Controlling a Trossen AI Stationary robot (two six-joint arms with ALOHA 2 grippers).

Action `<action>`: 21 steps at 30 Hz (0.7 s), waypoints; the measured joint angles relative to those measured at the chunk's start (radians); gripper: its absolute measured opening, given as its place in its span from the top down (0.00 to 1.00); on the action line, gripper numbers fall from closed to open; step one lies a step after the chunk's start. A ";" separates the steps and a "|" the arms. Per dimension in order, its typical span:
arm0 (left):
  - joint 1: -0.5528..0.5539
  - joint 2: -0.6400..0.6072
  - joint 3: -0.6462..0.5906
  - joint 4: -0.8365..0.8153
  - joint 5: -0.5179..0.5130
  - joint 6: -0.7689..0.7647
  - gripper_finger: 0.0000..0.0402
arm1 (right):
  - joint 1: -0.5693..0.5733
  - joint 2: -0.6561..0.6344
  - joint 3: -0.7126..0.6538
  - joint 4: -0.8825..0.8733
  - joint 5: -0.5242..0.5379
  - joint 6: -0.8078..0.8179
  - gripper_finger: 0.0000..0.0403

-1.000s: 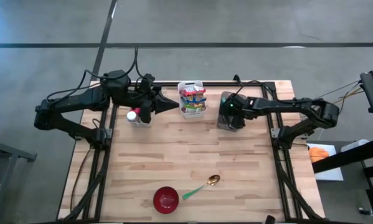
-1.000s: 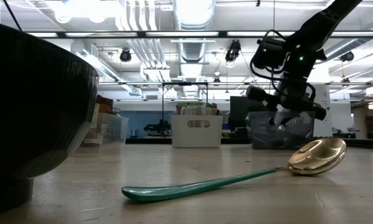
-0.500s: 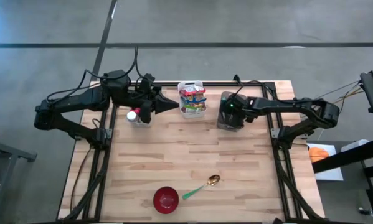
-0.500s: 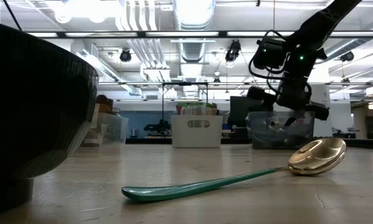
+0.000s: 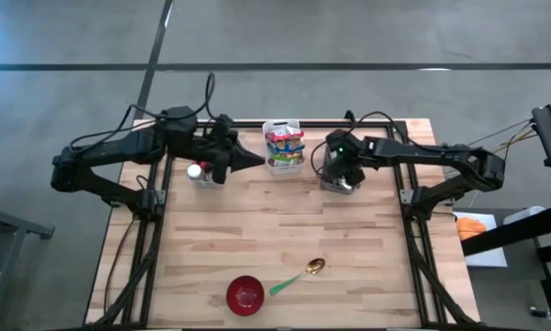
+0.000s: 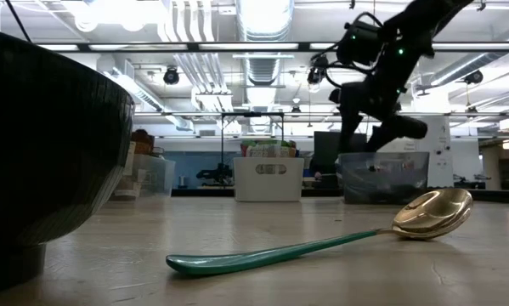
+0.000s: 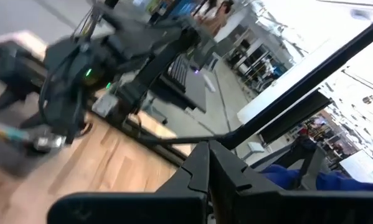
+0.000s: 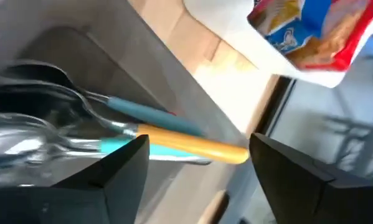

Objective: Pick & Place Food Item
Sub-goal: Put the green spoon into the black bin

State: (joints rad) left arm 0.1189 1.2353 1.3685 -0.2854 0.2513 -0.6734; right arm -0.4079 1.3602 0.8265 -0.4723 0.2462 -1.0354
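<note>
The white open-topped plastic bin of colourful snack packets [image 5: 283,145] sits at the far middle of the wooden bench [image 5: 257,230], its long axis running near to far; the packets [image 8: 311,31] show red, blue and orange print. The right claw [image 5: 335,171] hangs spread over the grey bin of spoons [image 8: 61,99]. The left claw [image 5: 255,158], pressed together, points at the snack bin

we've got the high cam straight down over the whole worktop [image 5: 284,239], low cam at surface level beside the red bowl [image 5: 245,294] and spoon [image 6: 322,242], facing the far bins, both share that spoon, right wrist cam close over the grey utensil bin [image 8: 80,81], left wrist cam aimed across at the other arm
</note>
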 joint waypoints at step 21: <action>0.006 0.018 0.000 -0.342 0.000 -0.004 1.00 | 0.458 0.016 0.392 -0.488 -0.243 0.984 0.25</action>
State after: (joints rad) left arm 0.1250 1.2529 1.3685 -0.6273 0.2516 -0.6773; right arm 0.0502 1.3762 1.2189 -0.9605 0.0027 -0.0512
